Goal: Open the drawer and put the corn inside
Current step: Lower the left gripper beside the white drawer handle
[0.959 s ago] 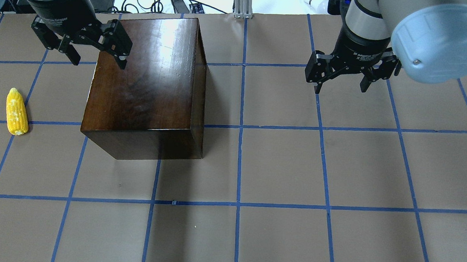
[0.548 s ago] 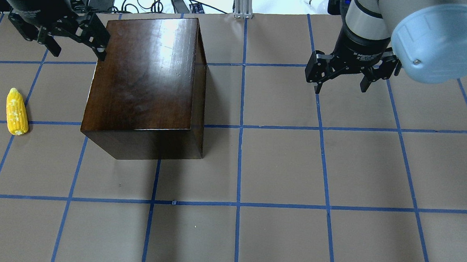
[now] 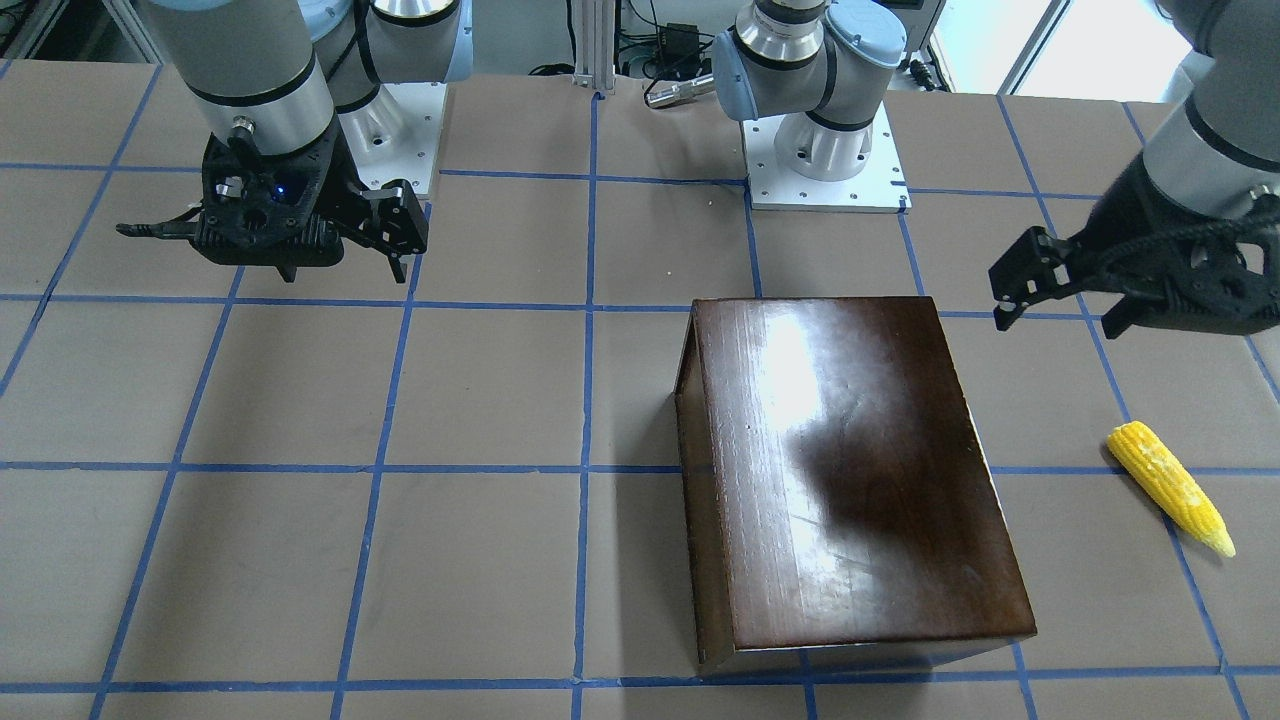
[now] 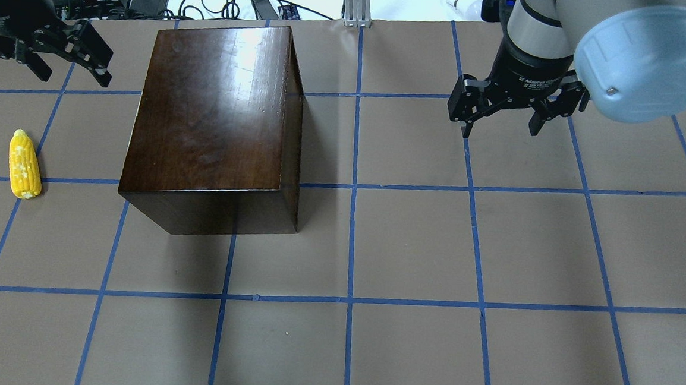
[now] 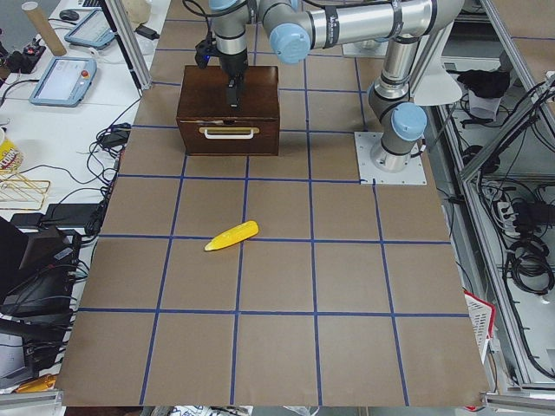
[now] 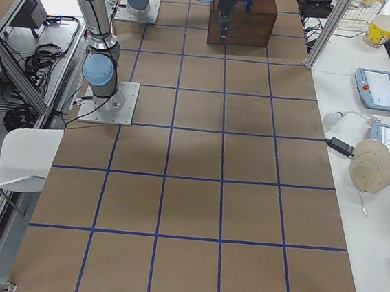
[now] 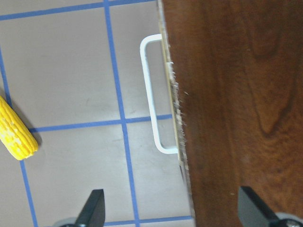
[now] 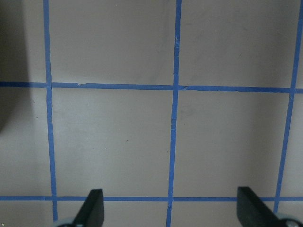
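Drawer (image 5: 228, 144) sits flush in its box (image 4: 211, 113); left gripper (image 4: 74, 76) and right gripper (image 4: 500, 129) gape empty.

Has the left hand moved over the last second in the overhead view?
Yes. The left hand has shifted toward the view's left. Earlier it overlapped the wooden box's far-left corner; now it hangs open over the table, beside the box.

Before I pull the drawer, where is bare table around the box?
Bare: the strip between the drawer and the corn, and everything from the box across to the right gripper. Tightest is the drawer's side: corn lies straight out from it.
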Action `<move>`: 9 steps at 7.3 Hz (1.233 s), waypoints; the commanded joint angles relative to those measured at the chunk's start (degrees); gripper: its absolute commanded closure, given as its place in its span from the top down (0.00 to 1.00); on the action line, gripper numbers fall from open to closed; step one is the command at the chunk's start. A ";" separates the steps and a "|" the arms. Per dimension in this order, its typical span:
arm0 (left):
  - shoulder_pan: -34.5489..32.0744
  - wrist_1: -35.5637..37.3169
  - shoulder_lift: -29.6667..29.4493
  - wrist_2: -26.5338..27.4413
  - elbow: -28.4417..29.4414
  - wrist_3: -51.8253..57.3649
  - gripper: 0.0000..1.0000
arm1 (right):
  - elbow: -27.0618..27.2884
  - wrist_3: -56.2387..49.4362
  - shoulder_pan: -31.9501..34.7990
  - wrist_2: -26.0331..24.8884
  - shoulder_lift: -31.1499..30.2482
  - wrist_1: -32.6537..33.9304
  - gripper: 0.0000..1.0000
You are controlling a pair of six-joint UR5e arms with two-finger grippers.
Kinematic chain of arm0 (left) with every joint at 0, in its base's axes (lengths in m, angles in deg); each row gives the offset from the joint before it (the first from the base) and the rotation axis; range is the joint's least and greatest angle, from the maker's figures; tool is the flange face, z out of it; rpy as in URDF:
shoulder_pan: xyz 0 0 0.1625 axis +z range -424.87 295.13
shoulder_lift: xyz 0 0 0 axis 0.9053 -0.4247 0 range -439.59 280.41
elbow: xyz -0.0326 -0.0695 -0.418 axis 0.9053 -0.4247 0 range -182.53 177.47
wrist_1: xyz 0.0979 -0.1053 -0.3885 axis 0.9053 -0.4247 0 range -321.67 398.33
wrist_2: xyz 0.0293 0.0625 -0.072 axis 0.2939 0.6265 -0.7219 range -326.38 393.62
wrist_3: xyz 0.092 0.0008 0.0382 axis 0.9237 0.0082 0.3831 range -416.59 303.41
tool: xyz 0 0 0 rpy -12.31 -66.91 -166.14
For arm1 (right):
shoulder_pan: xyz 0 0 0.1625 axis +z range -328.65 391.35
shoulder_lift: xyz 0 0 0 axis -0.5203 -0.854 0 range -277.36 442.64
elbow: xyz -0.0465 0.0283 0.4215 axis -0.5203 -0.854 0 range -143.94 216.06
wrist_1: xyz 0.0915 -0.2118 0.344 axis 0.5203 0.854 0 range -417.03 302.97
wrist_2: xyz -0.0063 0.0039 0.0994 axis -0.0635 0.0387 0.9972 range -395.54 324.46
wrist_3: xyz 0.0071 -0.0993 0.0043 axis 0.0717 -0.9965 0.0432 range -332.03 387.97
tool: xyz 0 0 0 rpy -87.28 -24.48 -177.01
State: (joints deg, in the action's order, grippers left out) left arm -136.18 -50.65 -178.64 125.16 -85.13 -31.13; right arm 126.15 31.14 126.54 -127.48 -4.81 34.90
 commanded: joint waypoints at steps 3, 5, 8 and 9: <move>5.12 11.10 -9.92 -4.60 -2.48 8.55 1.00 | 0.00 0.00 0.00 0.00 0.00 0.00 1.00; 6.35 11.20 -12.39 -8.39 -3.00 9.51 1.00 | 0.00 0.00 0.00 0.00 0.00 0.00 1.00; 6.44 11.02 -13.27 -11.73 -3.09 10.22 1.00 | 0.00 0.00 0.00 0.00 0.00 0.00 1.00; 6.44 11.02 -13.89 -12.09 -3.09 9.09 1.00 | 0.00 0.00 0.00 0.00 0.00 0.00 1.00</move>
State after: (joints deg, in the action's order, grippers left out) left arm -129.76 -39.58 -191.83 114.16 -88.21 -21.21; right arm 126.15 31.13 126.54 -127.48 -4.81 34.90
